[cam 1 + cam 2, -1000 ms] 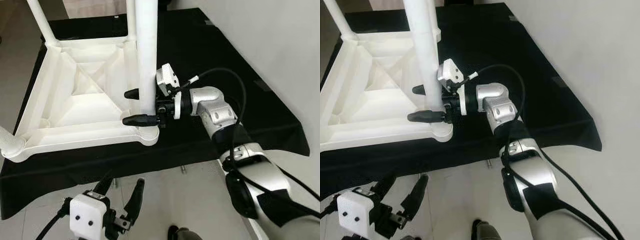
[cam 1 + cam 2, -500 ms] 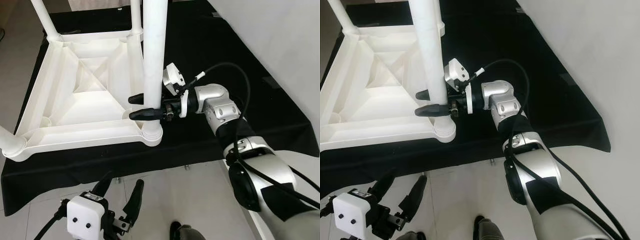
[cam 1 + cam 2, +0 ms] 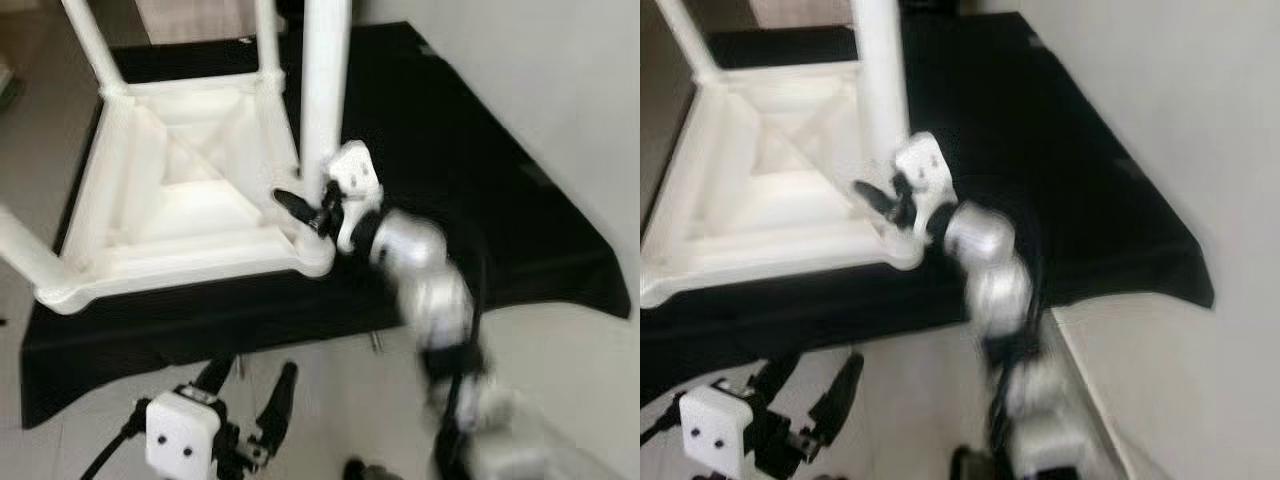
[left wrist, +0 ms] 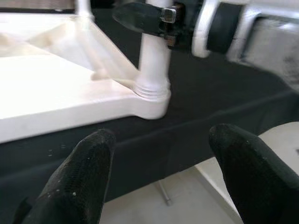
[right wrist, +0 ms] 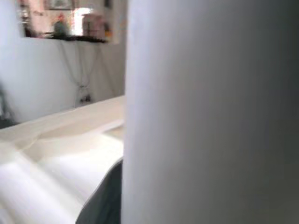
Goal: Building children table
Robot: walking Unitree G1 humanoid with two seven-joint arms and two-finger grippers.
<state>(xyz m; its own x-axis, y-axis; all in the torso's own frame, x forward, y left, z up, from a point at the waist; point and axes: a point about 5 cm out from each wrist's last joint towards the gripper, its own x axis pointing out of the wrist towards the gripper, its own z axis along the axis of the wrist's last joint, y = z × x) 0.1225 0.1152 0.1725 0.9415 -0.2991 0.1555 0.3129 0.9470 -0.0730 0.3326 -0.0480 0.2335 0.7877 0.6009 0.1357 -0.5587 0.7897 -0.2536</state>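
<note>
Left eye view is smeared with motion blur, but I can make out the white children's table (image 3: 170,200) lying upside down on the black-covered bench (image 3: 480,190), its underside ribs facing up and its legs standing upright. My right hand (image 3: 305,210) is at the near right leg (image 3: 325,90), low on the leg, just above the corner socket (image 3: 318,262) it is seated in. One black finger (image 3: 292,203) shows on the near side of the leg; the other I cannot pick out in the blur, so I cannot tell whether the hand is clamped on the leg or loose around it. In the right wrist view the leg (image 5: 210,112) sits very close in front of the lens, with a stretch of the white table underside (image 5: 60,140) beside it.

My left hand (image 3: 248,385) is in front of the front edge of the bench, higher than its top, over the pale floor (image 3: 330,400), fingers spread wide and holding nothing. Through the left wrist view I see its two black fingertips (image 4: 84,172) apart in the foreground, and beyond them the table corner (image 4: 152,100) with the leg rising out of it and the right hand's finger (image 4: 135,16) across the leg higher up. Two more legs stand at the far corners, and another (image 3: 30,255) angles out at the near left corner.
</note>
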